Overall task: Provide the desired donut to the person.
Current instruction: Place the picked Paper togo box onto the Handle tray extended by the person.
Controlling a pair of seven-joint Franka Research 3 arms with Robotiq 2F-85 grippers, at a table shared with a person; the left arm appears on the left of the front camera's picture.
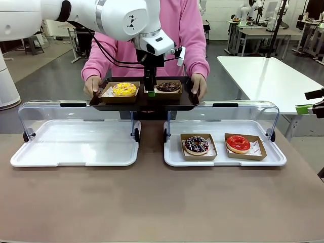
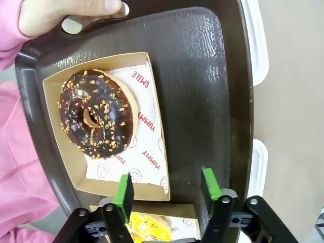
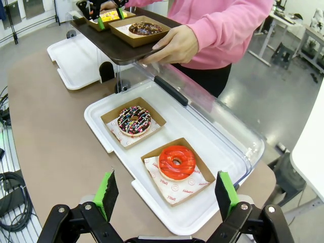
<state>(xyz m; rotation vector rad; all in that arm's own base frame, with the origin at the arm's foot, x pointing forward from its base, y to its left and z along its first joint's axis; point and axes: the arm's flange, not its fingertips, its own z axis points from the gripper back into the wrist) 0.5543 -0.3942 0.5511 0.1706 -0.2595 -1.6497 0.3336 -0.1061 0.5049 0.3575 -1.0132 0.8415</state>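
Observation:
The person (image 1: 179, 35) in a pink hoodie holds a dark tray (image 1: 144, 101) with both hands at the far side of the table. On it are a yellow-sprinkled donut (image 1: 124, 89) and a chocolate nut donut (image 1: 168, 87), each in a cardboard box. My left gripper (image 1: 150, 92) hangs between the two boxes. In the left wrist view it (image 2: 167, 190) is open, its fingers straddling a corner of the chocolate donut's (image 2: 96, 114) box without clamping it. My right gripper (image 3: 166, 195) is open and holds nothing, above the table's right end.
Two white trays with raised clear lids sit on the brown table. The left one (image 1: 76, 147) is bare. The right one (image 1: 225, 159) holds a chocolate sprinkle donut (image 1: 196, 145) and a red glazed donut (image 1: 238, 144) in boxes. A white table (image 1: 268, 76) stands beyond.

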